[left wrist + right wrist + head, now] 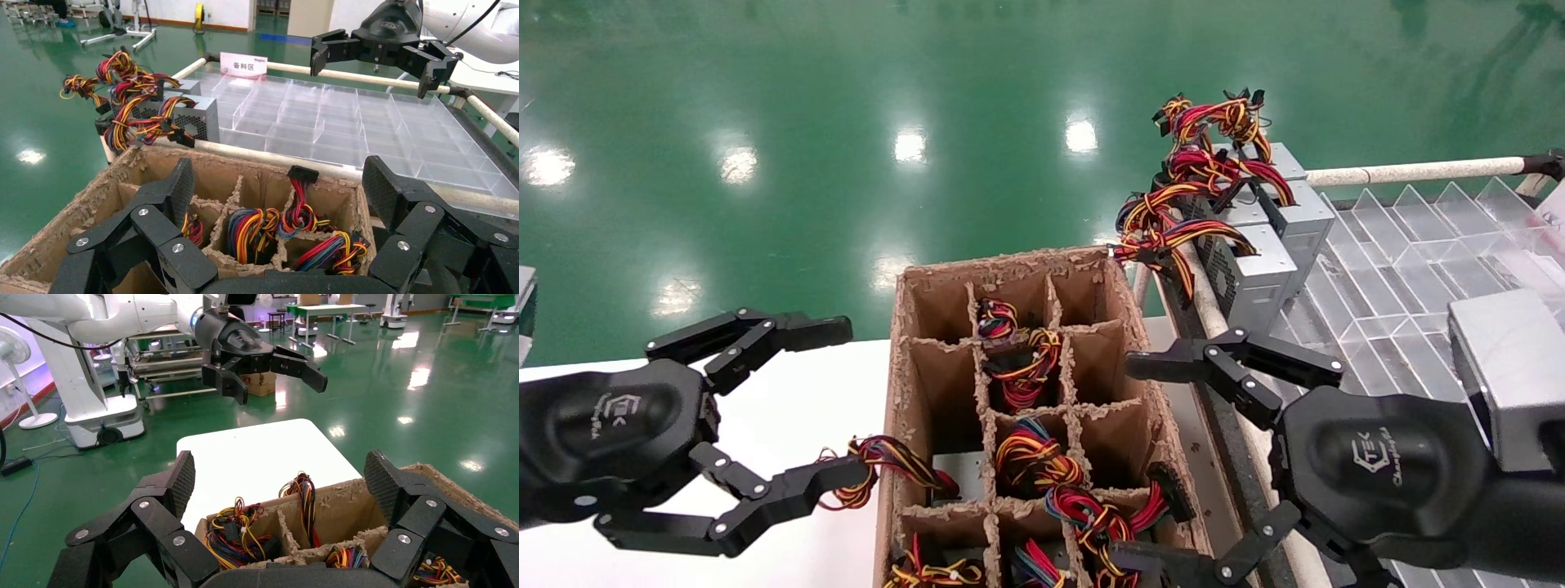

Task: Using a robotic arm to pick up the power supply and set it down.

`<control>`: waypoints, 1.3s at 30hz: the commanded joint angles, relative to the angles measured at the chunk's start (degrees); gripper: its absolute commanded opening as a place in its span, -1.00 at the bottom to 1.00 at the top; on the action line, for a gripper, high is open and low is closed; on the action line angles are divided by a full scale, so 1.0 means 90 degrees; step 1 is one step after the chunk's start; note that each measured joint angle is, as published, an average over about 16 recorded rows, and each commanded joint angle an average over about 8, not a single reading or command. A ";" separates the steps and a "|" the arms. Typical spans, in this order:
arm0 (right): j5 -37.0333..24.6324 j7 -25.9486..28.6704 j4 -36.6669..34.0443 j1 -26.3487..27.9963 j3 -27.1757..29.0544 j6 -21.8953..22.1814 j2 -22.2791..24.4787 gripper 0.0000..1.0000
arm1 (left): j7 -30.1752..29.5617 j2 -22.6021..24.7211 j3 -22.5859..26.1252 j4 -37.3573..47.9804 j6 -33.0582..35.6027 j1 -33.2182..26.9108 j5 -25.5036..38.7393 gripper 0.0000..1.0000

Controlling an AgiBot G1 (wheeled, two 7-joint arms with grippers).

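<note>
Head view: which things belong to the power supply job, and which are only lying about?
Job: right gripper, open over the cardboard box; left gripper, open beside the box; power supply with red-yellow-black wires in a middle cell.
Lying about: three power supplies on the clear tray; white table.

The divided carton sits between the two claws, with wire bundles lying in several of its cells. The left claw hangs open just left of the carton, over the bench. The right claw hangs open over the carton's right wall. Beyond the right claw, three power supplies stand in a row on the near edge of the compartment tray, which stretches away to that claw's right.
</note>
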 commanded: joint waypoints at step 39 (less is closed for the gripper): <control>-0.3141 0.0674 0.0409 0.0888 -0.0937 0.0967 0.0190 -0.65 | 0.0000 0.0000 0.0000 0.0000 0.0000 0.0000 0.0000 -1.00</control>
